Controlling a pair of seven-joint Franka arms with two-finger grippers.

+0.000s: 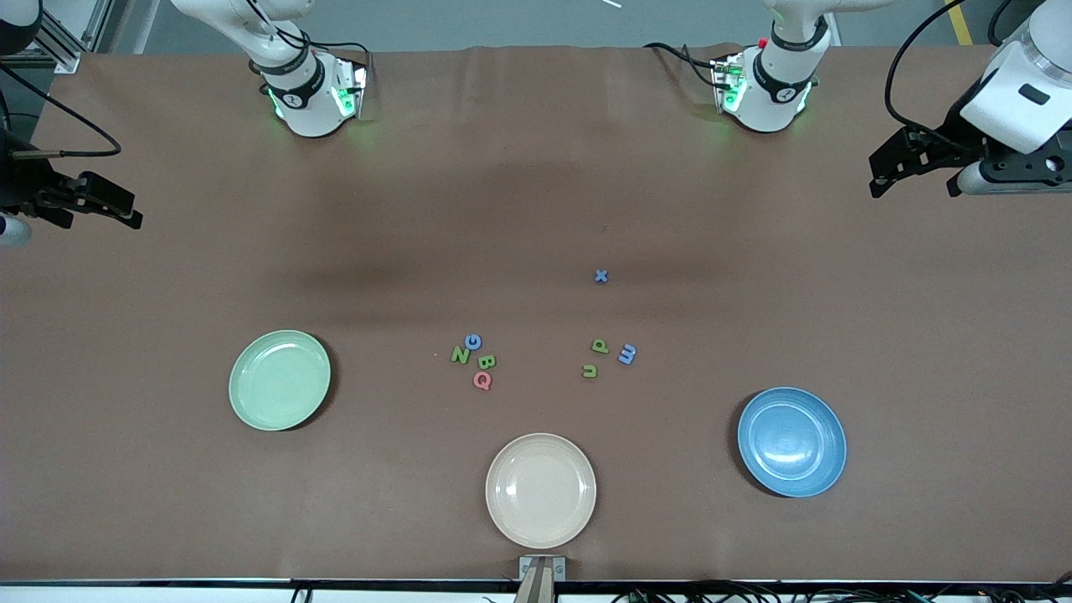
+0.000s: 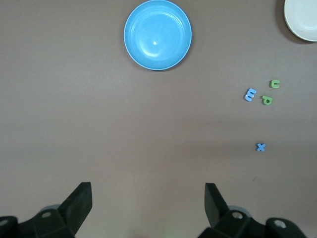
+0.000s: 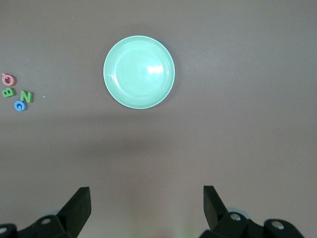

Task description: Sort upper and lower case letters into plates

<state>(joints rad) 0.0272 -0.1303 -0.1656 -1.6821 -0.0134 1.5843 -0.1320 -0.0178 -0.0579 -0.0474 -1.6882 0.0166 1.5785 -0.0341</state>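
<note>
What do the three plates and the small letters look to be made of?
The mint green plate, blue plate and cream plate look like glossy plastic or melamine: bright highlights show on them in the wrist views, though glazed ceramic cannot be ruled out. The letters, such as the pink Q and blue x, look matte, probably foam or plastic.
</note>
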